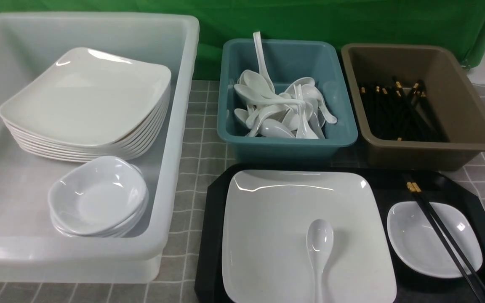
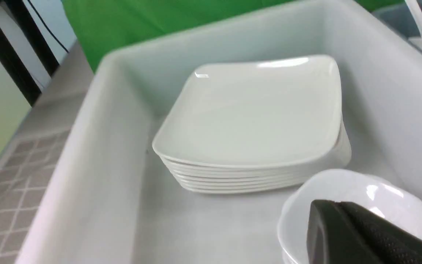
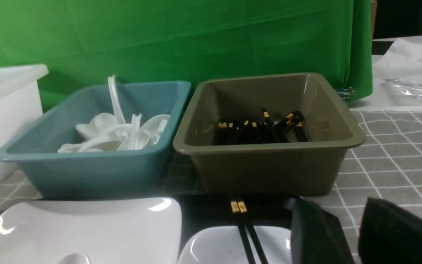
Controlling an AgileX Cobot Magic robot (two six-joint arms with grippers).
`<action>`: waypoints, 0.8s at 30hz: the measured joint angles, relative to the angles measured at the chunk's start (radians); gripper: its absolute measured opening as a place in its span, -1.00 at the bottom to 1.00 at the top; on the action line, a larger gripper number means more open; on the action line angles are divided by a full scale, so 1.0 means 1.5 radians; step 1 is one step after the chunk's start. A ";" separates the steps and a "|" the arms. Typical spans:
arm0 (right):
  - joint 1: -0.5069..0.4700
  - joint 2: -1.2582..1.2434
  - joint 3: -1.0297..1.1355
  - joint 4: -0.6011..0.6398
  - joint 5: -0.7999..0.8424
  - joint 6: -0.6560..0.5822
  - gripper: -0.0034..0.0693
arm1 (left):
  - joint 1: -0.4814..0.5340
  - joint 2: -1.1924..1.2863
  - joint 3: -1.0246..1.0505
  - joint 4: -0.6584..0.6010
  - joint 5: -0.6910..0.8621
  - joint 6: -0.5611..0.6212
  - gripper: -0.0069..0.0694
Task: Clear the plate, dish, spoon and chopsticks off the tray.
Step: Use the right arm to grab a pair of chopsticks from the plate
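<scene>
Spoon point(image 1: 319, 244) on plate point(image 1: 267, 219), chopsticks point(image 1: 444, 240) across dish point(image 1: 417, 248), left pincer point(image 2: 337, 204) seemingly closed

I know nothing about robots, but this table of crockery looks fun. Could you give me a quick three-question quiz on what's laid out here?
1. True or false: the spoon lies on the plate.
2. What do the chopsticks rest across? A) the dish B) the plate C) the spoon
3. Fill in: the spare spoons are heaped in the ____-coloured tub.

Key: 1 true; 2 A; 3 blue (a teal shade).
</scene>
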 joint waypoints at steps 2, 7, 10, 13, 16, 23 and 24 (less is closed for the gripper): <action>0.000 0.000 0.000 0.000 -0.003 0.000 -0.25 | -0.001 0.032 -0.018 -0.046 0.050 0.009 -0.77; 0.000 0.000 0.000 0.000 -0.036 0.109 -0.25 | -0.001 0.081 -0.054 -0.238 0.204 0.062 -0.77; 0.000 0.000 0.000 0.000 -0.038 0.160 -0.27 | -0.001 0.081 -0.059 -0.324 0.236 0.142 -0.77; 0.011 0.013 -0.009 0.000 -0.007 0.196 -0.41 | -0.001 0.080 -0.061 -0.444 0.262 0.237 -0.77; 0.062 0.109 -0.097 0.001 0.088 0.167 -0.59 | -0.004 0.083 -0.061 -0.501 0.260 0.292 -0.77; 0.204 0.447 -0.359 -0.008 0.358 0.012 -0.66 | -0.048 0.121 -0.120 -0.514 0.272 0.313 -0.77; 0.213 0.479 -0.388 -0.012 0.385 -0.004 -0.66 | -0.063 0.126 -0.132 -0.510 0.276 0.313 -0.77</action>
